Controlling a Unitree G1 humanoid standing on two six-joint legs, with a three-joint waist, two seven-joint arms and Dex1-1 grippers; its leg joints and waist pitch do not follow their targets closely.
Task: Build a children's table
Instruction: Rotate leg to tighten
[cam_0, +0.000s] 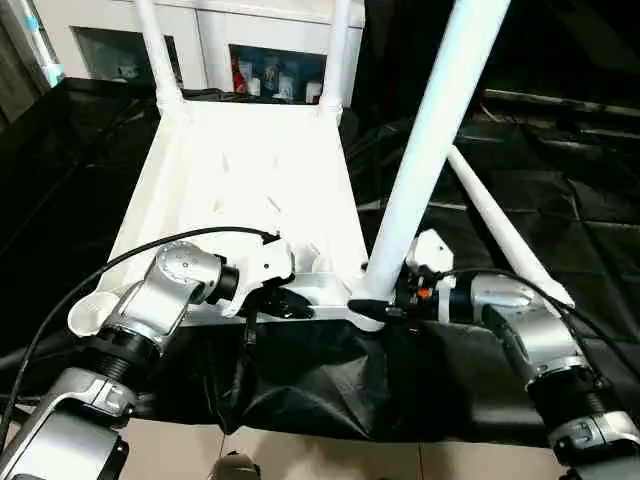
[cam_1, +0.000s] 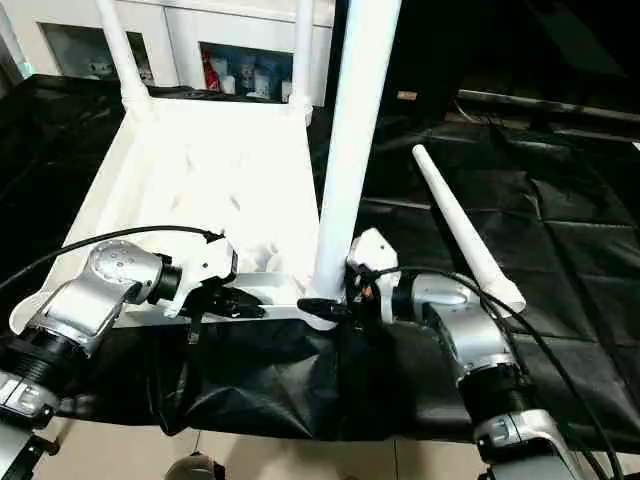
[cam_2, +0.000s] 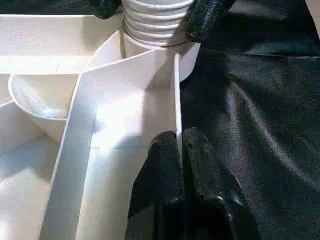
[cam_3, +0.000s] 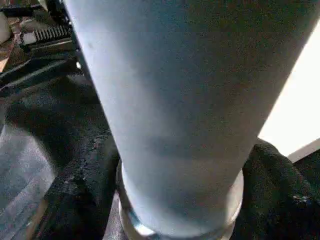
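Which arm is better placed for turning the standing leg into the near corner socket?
The right. The right gripper has its fingers around the base of the upright leg, while the left gripper is shut on the tabletop rim, probably steadying it.

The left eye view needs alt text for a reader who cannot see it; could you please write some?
An upside-down white table top lies on a black-draped work table, with two legs standing at its far corners and a third leg upright at the near right corner. The right gripper is at that leg's base, the left gripper at the near rim, and a fourth leg lies loose.
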